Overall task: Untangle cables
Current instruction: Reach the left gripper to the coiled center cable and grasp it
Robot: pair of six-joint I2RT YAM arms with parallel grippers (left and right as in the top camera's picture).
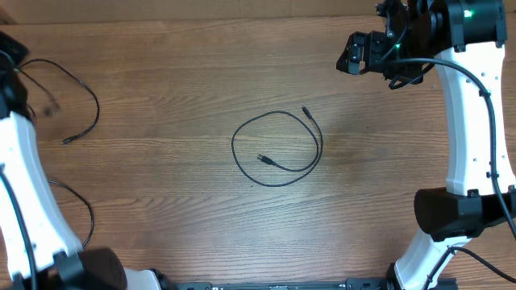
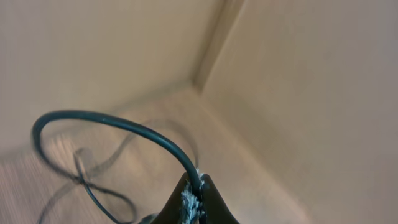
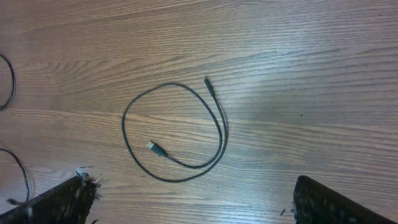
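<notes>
One thin black cable [image 1: 274,149] lies in a loose open loop at the table's middle, both plug ends free; the right wrist view shows it too [image 3: 174,130]. A second cable [image 1: 85,101] arcs across the far left, its plug end [image 1: 68,139] resting on the table. My left gripper [image 2: 198,186] is shut on a cable [image 2: 124,127] and holds it up at the table's far left edge [image 1: 6,60]. A third cable [image 1: 76,201] curves along the lower left. My right gripper [image 3: 193,186] is open and empty, raised at the back right [image 1: 351,52].
The wooden table [image 1: 177,217] is walled by beige board, which shows in the left wrist view [image 2: 298,93]. The white arm bases stand at the front left [image 1: 32,209] and front right [image 1: 468,161].
</notes>
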